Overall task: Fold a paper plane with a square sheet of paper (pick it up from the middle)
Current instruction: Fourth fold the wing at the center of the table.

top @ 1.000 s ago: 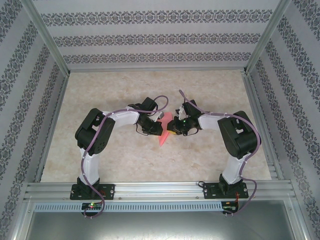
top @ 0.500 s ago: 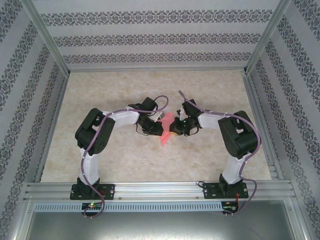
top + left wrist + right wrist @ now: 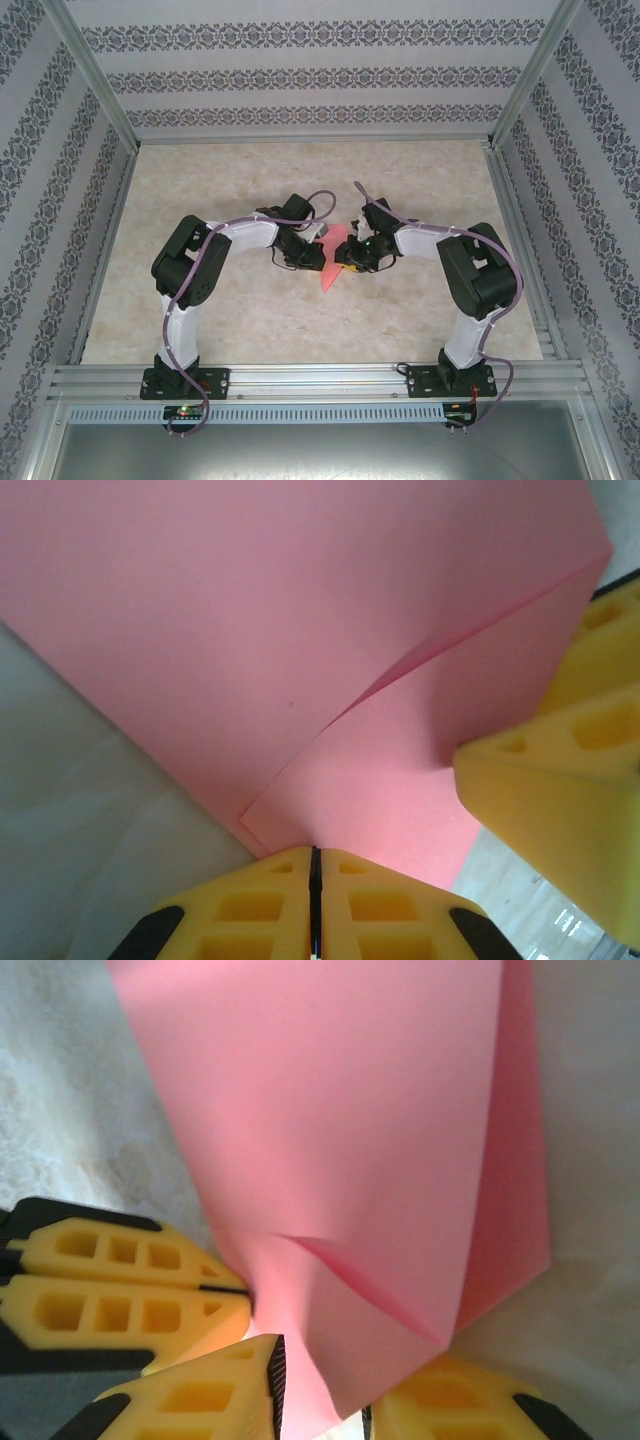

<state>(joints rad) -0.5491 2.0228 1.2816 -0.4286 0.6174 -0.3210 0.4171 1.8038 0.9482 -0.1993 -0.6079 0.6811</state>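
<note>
The square sheet of paper [image 3: 330, 262] is pink-red and folded into layered flaps, a pointed start of the paper plane with its tip toward the near edge. It hangs between the two arms above the table's middle. My left gripper [image 3: 313, 855] is shut on the paper's [image 3: 300, 630] edge, its yellow fingers pressed together. From the right wrist its fingers [image 3: 130, 1290] pinch the paper [image 3: 350, 1110] at the left. My right gripper [image 3: 320, 1410] stands open, and the lower end of the paper hangs between its jaws. One right finger [image 3: 560, 810] shows against the paper.
The beige marbled table [image 3: 200, 180] lies under the paper. Patterned walls [image 3: 320, 80] close it in at the back and both sides, and an aluminium rail [image 3: 320, 380] runs along the near edge by the arm bases.
My right gripper's jaws have parted after pinching the paper. The left gripper keeps its hold, and the paper stays between the arms.
</note>
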